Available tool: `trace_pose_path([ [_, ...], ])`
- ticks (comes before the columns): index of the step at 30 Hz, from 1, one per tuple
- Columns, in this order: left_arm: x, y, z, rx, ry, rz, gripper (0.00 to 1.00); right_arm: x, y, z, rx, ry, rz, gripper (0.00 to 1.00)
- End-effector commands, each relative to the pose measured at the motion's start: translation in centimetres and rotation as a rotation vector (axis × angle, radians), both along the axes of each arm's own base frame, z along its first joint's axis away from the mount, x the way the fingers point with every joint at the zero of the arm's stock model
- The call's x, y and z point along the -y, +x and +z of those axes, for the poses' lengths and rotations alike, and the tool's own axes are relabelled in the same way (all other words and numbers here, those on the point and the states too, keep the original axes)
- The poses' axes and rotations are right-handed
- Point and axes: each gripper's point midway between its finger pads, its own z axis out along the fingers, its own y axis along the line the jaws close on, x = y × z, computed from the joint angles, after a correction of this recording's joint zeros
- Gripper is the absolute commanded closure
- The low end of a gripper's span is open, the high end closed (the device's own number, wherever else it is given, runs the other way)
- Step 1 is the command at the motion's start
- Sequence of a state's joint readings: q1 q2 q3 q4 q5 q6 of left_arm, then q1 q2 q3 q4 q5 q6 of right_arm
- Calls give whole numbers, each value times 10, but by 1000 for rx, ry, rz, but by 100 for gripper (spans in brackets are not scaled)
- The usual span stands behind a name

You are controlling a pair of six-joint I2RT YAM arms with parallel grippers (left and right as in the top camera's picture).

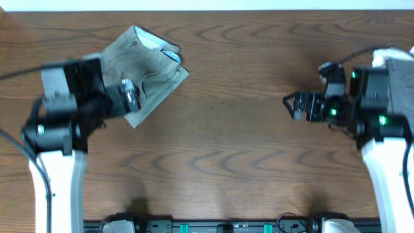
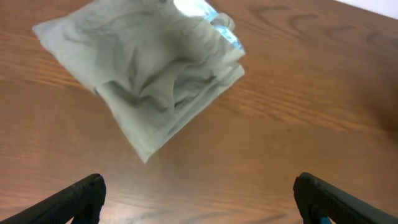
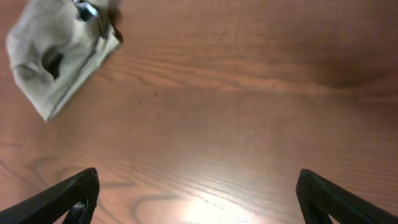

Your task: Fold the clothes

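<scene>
On the brown wooden desk (image 1: 246,142), khaki-olive cloth shorts (image 1: 147,71) lay folded, seemingly done. My left claw (image 2: 199,188) and right claw (image 3: 198,184) gaped empty.

- White-and-black left arm (image 1: 59,175), at the brown wooden table's (image 1: 246,162) left end: white link, black housings, black cables.
- Right arm (image 1: 388,175), right end: white link, green lights.
- Left gripper (image 2: 199,186): black fingers (image 2: 84,196).

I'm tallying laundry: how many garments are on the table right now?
1 clearly: khaki shorts, folded, far left by the left arm. Some grey fabric at the right edge, partly behind the right arm, may be another.
</scene>
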State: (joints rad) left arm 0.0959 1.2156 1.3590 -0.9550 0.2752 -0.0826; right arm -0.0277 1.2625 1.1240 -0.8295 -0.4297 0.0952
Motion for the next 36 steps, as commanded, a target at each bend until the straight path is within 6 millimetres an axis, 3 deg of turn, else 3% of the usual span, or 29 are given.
trace_pose_path([
  [1, 7, 12, 3, -14, -52, -5, 2, 28, 23, -2, -56, -93, -124, 1],
  [4, 20, 16, 2, -16, -123, -55, 2, 82, 45, -7, -129, -195, -347, 1],
  [11, 21, 22, 2, -3, -125, -60, 2, 211, 88, -12, -162, -241, -756, 7],
  [15, 21, 22, 2, -3, -126, -59, 2, 267, 108, -29, -122, -221, -872, 11],
  [18, 21, 21, 2, -7, -126, -59, 2, 294, 116, -54, -126, -220, -913, 11],
  [24, 21, 21, 2, -8, -126, -59, 2, 326, 129, -99, -132, -256, -915, 12],
  [33, 21, 21, 2, -8, -127, -59, 2, 357, 138, -131, -103, -298, -916, 21],
  [36, 21, 21, 2, -9, -127, -59, 2, 366, 136, -140, -109, -317, -938, 30],
])
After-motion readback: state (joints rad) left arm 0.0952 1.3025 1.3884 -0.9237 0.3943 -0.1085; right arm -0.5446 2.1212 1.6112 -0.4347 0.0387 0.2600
